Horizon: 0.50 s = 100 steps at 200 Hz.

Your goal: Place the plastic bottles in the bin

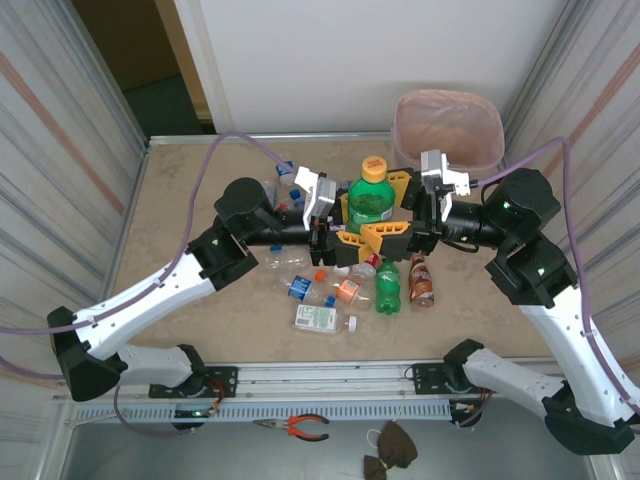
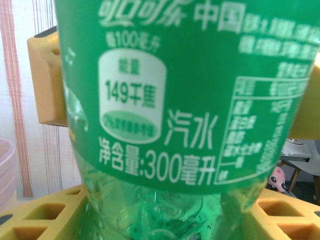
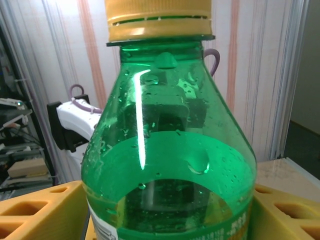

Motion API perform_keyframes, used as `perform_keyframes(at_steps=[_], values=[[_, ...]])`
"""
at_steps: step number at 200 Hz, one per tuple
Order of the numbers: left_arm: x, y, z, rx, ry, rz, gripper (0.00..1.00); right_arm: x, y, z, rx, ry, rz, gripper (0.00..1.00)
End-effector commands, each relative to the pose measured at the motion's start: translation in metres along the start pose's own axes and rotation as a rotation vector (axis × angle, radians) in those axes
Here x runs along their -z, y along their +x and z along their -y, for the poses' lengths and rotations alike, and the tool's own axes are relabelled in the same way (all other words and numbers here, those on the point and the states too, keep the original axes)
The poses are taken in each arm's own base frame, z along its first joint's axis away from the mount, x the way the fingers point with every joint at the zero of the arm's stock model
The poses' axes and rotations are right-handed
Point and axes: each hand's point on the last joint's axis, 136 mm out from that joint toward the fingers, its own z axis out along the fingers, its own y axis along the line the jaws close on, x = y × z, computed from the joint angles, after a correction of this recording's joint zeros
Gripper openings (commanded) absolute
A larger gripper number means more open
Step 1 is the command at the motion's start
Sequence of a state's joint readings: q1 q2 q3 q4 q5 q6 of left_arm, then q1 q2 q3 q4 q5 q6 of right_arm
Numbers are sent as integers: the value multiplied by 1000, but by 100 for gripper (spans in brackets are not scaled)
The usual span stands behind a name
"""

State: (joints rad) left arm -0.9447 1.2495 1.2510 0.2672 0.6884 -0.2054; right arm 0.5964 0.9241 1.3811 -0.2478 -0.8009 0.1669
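A green bottle (image 1: 372, 203) with a yellow cap is held upright over the table (image 1: 200, 190) between two robot grippers; everything else is placed from it. Nearest the viewer, well in front of it, orange-handled pliers (image 1: 300, 427) lie past the table's edge. Just in front of it, loose bottles (image 1: 345, 291) lie scattered on the table. The left gripper (image 1: 350, 222) reaches in from its left, jaws clamped on its labelled body. The right gripper (image 1: 396, 208) reaches in from its right, yellow fingers (image 3: 35, 210) flanking its shoulder; whether they press on it cannot be told. Behind it to the right, well apart, stands the pink bin (image 1: 448, 94). The likely risk: if the left jaws let go before the right ones hold, the bottle could drop onto those below and roll. Behind it to the left, more bottles (image 1: 285, 175) sit half hidden by the left arm. Both wrist views are too close to show where fingers meet plastic.
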Motion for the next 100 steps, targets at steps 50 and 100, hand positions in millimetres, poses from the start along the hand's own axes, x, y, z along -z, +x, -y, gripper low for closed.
perform_keyframes(at_steps=[50, 100], values=[[1, -22, 10, -62, 24, 54, 49, -1, 1, -6, 19, -18, -1, 62], [4, -22, 11, -63, 11, 62, 55, 0, -2, -8, 25, -15, 6, 57]])
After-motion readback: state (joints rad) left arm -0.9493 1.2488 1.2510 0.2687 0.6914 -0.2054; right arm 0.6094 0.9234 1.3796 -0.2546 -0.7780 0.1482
